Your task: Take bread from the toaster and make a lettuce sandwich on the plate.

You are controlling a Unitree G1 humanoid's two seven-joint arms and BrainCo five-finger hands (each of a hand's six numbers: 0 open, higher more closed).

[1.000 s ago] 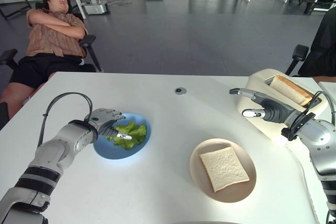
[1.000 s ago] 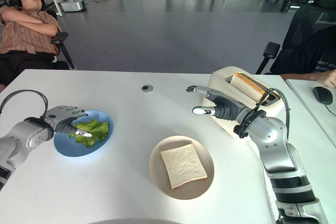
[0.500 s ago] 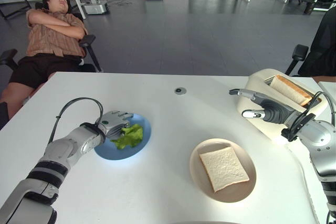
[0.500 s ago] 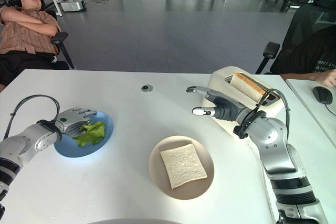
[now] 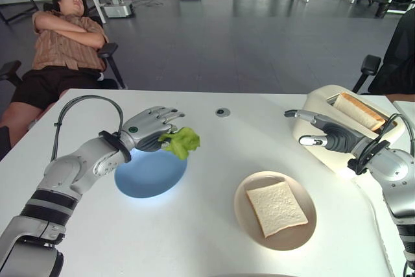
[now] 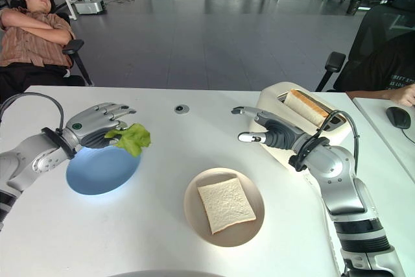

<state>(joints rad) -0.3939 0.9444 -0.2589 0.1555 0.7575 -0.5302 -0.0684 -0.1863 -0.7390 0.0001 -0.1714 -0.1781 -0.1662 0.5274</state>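
Note:
My left hand (image 5: 148,128) is raised above the blue plate (image 5: 149,174) and is shut on a green lettuce leaf (image 5: 182,141), which hangs from its fingers over the plate's right rim. A tan plate (image 5: 275,209) in front holds one slice of white bread (image 5: 276,207). At the right stands a cream toaster (image 5: 347,131) with a second bread slice (image 5: 358,111) sticking out of its slot. My right hand (image 5: 318,131) hovers just left of the toaster with its fingers spread and nothing in them.
A small round metal fitting (image 5: 223,113) is set into the white table (image 5: 201,238) at the back middle. In the right eye view a second table at the far right carries a computer mouse (image 6: 397,117).
My left hand closed on the lettuce in the blue plate and lifted it up and to the right, leaving that plate bare. The right hand has stayed put.

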